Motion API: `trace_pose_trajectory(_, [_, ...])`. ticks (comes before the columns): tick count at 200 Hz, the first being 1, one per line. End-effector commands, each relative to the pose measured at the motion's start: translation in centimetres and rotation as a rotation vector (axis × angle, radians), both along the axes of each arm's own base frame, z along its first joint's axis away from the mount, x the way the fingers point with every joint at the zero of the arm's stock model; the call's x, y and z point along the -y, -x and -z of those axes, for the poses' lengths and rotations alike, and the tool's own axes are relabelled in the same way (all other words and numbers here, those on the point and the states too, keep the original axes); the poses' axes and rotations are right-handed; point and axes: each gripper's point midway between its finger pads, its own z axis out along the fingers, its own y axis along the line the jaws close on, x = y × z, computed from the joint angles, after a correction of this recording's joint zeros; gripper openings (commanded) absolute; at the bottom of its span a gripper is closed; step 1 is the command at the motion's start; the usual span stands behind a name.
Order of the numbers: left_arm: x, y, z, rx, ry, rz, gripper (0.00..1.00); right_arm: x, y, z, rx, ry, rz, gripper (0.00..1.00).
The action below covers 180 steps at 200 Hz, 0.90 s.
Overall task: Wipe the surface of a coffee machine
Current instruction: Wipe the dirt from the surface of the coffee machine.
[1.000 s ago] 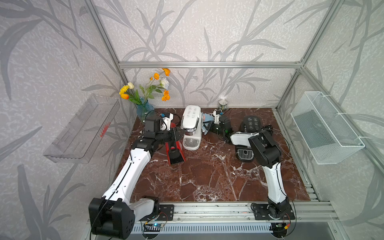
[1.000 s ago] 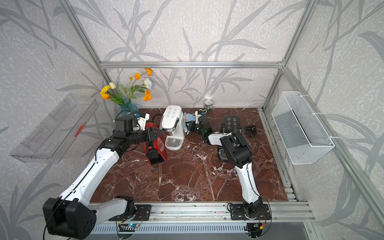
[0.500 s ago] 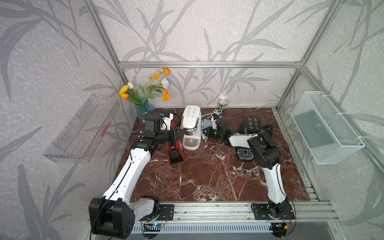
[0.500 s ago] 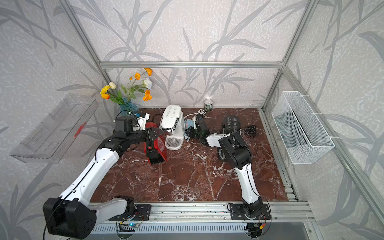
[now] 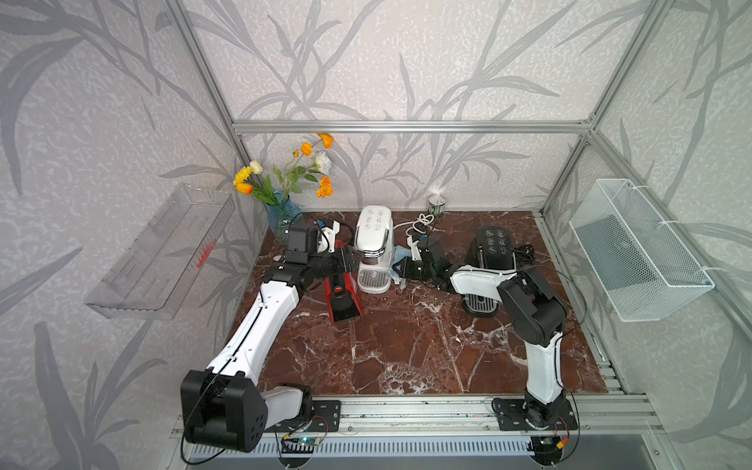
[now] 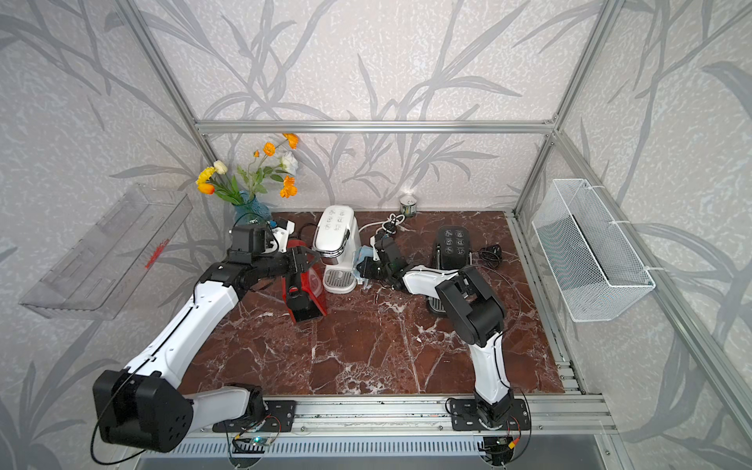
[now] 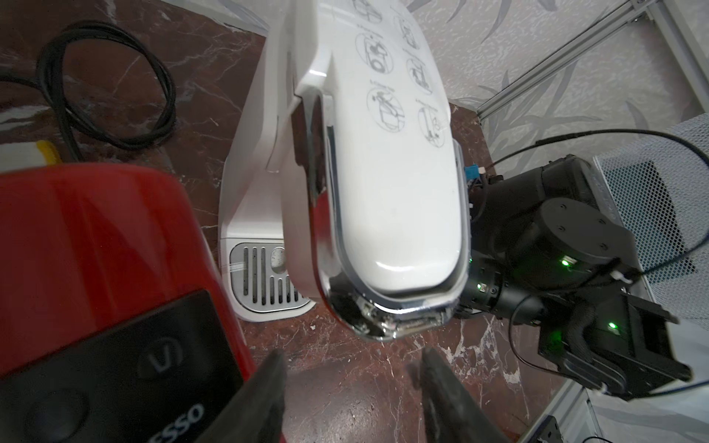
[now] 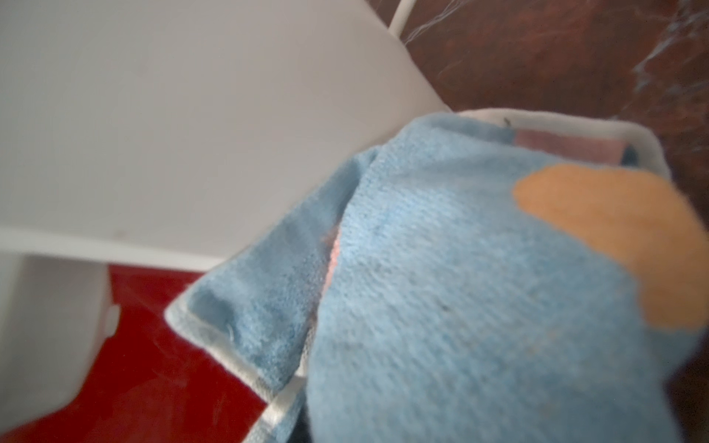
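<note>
Tabletop [image 5: 407,346]: right end effector [image 5: 402,270] grips cloth [image 8: 460,287] against coffee machine [image 5: 372,244]; left end effector [image 7: 353,360] parted.

Your left arm [image 5: 260,321] stretches from lower left toward centre frame in both top views; your left gripper [image 7: 353,356] stands parted, empty. Your right arm [image 5: 533,313] folds leftward, right gripper [image 5: 401,270] clamped on blue cloth [image 8: 460,287].

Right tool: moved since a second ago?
Yes. The right tool, shut on the blue cloth, has slid forward along the white coffee machine's side, toward its drip tray.
</note>
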Motion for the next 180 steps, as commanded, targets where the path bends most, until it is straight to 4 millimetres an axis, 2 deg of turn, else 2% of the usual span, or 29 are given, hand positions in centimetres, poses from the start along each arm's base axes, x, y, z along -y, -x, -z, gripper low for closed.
trace_pose_trajectory(1, [-0.8,-1.1,-1.3,0.01,-0.039,-0.063,0.64,-1.3,1.8,-3.1,0.063,-0.044,-0.093,0.0])
trace_pose_trajectory(13, [-1.1,-1.9,-1.3,0.001,-0.044,-0.088,0.68,-1.2,2.1,-3.2,0.063,-0.042,-0.1,0.0])
trace_pose_trajectory(50, [-0.6,-4.4,-0.9,-0.038,-0.04,-0.097,0.69,-1.0,2.8,-3.1,0.058,-0.022,-0.133,0.0])
trace_pose_trajectory(90, [2.0,-6.4,-0.3,-0.064,-0.075,-0.043,0.7,-0.6,3.1,-3.5,0.06,-0.029,-0.151,0.0])
trace_pose_trajectory(121, [3.8,-8.0,1.1,-0.096,-0.087,-0.007,0.71,-0.1,3.2,-3.9,0.054,-0.032,-0.155,0.0])
trace_pose_trajectory(142, [5.1,-8.4,2.1,-0.12,-0.08,0.024,0.71,0.6,3.0,-4.0,0.073,-0.005,-0.168,0.0])
trace_pose_trajectory(180, [7.2,-7.7,3.6,-0.157,-0.078,0.074,0.7,2.3,1.6,-5.2,0.091,0.031,-0.147,0.01])
